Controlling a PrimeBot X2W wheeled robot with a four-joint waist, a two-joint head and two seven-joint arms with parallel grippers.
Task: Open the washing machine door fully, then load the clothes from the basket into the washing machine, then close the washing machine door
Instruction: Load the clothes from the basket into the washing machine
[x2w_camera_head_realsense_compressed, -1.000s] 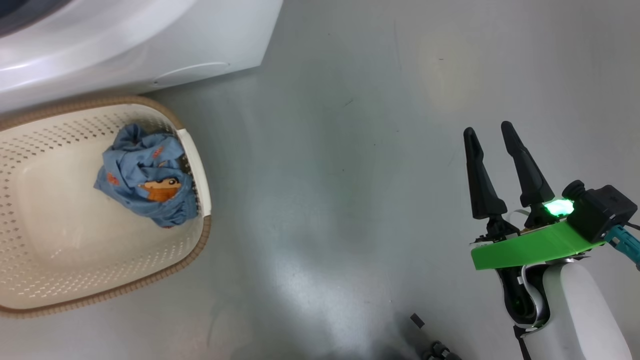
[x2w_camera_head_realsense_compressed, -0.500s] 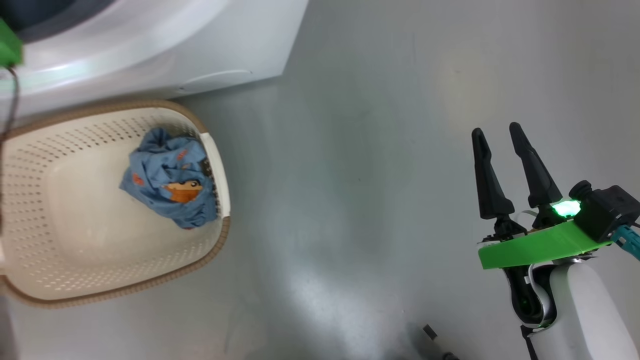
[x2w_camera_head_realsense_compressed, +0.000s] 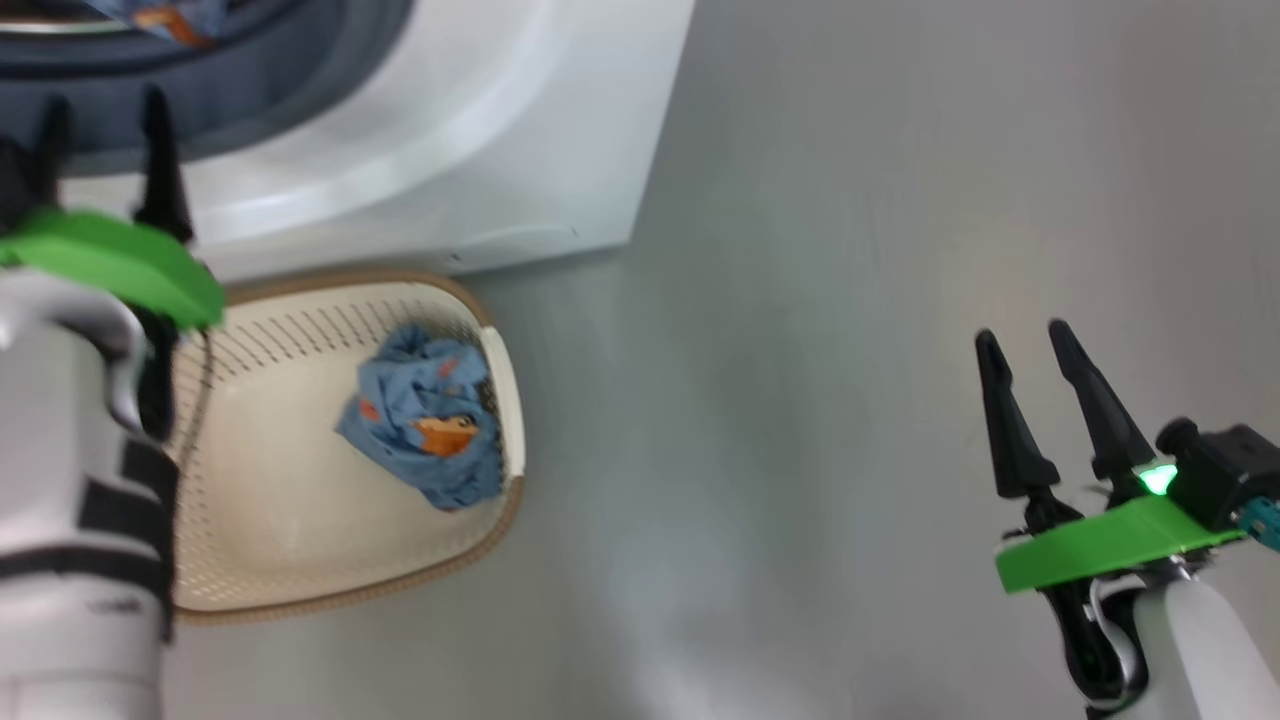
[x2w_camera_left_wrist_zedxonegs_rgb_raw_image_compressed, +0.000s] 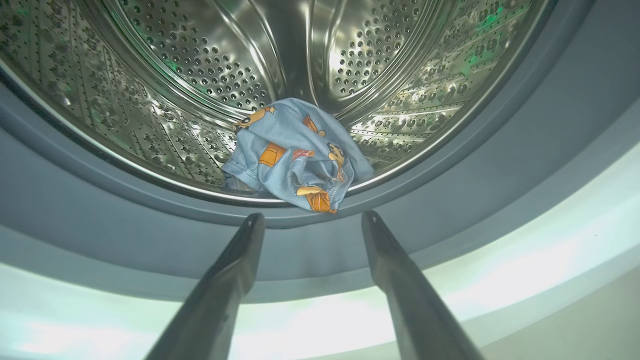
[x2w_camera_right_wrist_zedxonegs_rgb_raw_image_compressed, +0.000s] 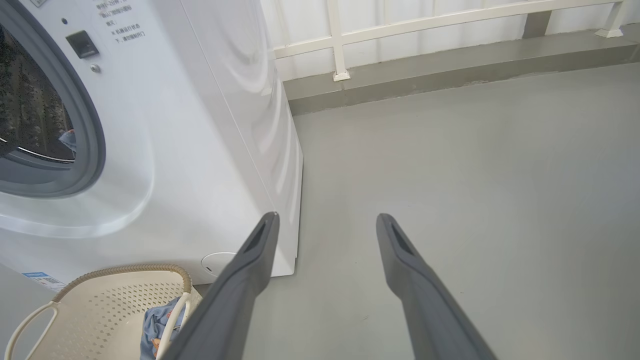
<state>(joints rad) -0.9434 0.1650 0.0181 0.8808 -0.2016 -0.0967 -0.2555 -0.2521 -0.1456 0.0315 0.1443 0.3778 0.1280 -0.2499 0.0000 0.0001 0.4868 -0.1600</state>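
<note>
At ten o'clock in our head view, our left gripper (x2w_camera_head_realsense_compressed: 103, 100) hangs wide open and empty at the washing machine (x2w_camera_head_realsense_compressed: 500, 130) mouth. One clothes bundle (x2w_camera_left_wrist_zedxonegs_rgb_raw_image_compressed: 295, 160) lies at the drum's (x2w_camera_left_wrist_zedxonegs_rgb_raw_image_compressed: 200, 75) six o'clock lip, where we judge loading puts it. The second bundle (x2w_camera_head_realsense_compressed: 425, 430) rests against the basket's (x2w_camera_head_realsense_compressed: 300, 560) three o'clock wall, within our reach, and at four o'clock our right gripper (x2w_camera_head_realsense_compressed: 1022, 332) is spread wide over the floor (x2w_camera_head_realsense_compressed: 800, 300), holding nothing.

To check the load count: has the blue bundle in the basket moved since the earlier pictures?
No. The blue bundle still lies against the same handle of the basket; the camera shifted.
</note>
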